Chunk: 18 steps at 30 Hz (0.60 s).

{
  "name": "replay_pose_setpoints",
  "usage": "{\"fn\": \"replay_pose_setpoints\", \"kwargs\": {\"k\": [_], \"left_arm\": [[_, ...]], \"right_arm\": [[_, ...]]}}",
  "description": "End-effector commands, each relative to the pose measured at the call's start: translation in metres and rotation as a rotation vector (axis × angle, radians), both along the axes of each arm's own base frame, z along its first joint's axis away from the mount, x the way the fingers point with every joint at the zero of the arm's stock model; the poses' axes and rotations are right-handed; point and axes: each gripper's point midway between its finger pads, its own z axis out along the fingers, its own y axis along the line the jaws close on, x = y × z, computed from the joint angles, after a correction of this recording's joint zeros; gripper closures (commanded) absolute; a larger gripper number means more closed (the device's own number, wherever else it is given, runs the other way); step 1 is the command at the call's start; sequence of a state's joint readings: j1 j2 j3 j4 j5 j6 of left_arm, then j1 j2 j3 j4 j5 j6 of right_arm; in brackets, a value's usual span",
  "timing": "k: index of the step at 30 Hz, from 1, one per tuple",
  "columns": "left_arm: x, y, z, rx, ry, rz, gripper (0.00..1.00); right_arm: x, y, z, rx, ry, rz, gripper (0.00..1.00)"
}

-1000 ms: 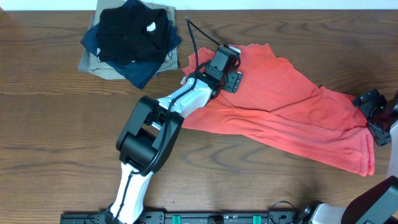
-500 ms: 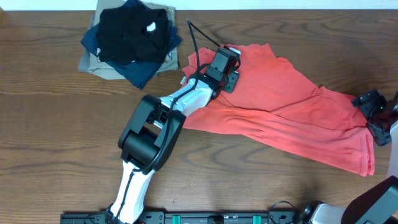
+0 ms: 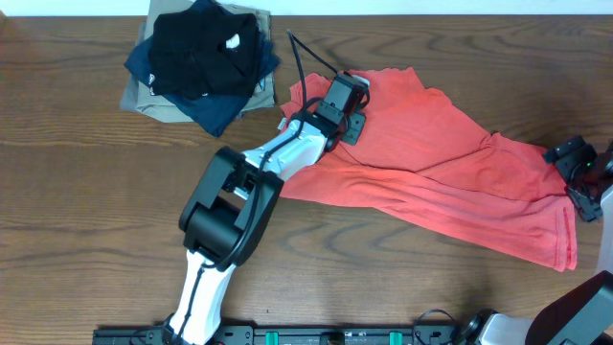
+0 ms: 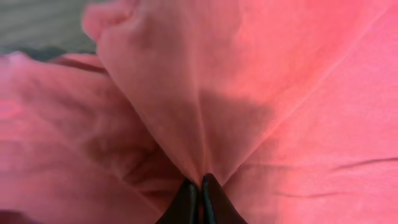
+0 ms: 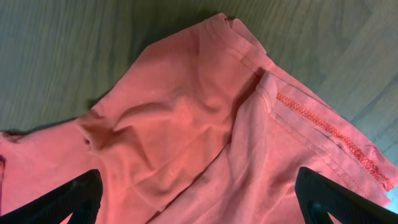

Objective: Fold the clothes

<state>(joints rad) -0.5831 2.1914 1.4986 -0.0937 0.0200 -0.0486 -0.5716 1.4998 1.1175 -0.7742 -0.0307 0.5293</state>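
The clothes (image 3: 450, 182), a red-orange T-shirt, lie crumpled across the table from the back centre to the front right. My left gripper (image 3: 356, 125) sits at the shirt's upper left part and is shut on a pinched ridge of its cloth (image 4: 202, 149), the two dark fingertips (image 4: 189, 200) pressed together. At the shirt's right edge my right gripper (image 3: 573, 174) stands open. Its wide-apart fingers (image 5: 68, 200) hover over the hemmed cloth (image 5: 186, 137) with nothing gripped.
A pile of black, navy and khaki garments (image 3: 203, 57) lies at the back left. A black cable (image 3: 308, 53) runs from the left arm (image 3: 230, 211) toward the back. Bare wooden table (image 3: 86, 192) surrounds the shirt.
My left gripper has gone from open to shut, pinching the shirt's cloth. Neither arm has shifted much, and the shirt lies as before.
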Motion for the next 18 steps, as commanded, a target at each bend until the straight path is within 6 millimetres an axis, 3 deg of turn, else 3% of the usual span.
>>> {"fn": "replay_pose_setpoints", "kwargs": {"k": [1, 9, 18], "left_arm": [[0.008, 0.002, 0.050, -0.041, -0.073, 0.010, 0.94], [0.003, 0.019, 0.067, -0.029, -0.055, 0.032, 0.94], [-0.005, 0.052, 0.051, 0.007, 0.061, 0.117, 0.94]], "right_arm": [[0.006, 0.001, 0.002, -0.008, -0.005, 0.024, 0.03], [0.006, 0.001, 0.001, -0.006, -0.003, 0.025, 0.04], [0.014, -0.010, -0.015, -0.035, 0.022, 0.031, 0.06]]}}
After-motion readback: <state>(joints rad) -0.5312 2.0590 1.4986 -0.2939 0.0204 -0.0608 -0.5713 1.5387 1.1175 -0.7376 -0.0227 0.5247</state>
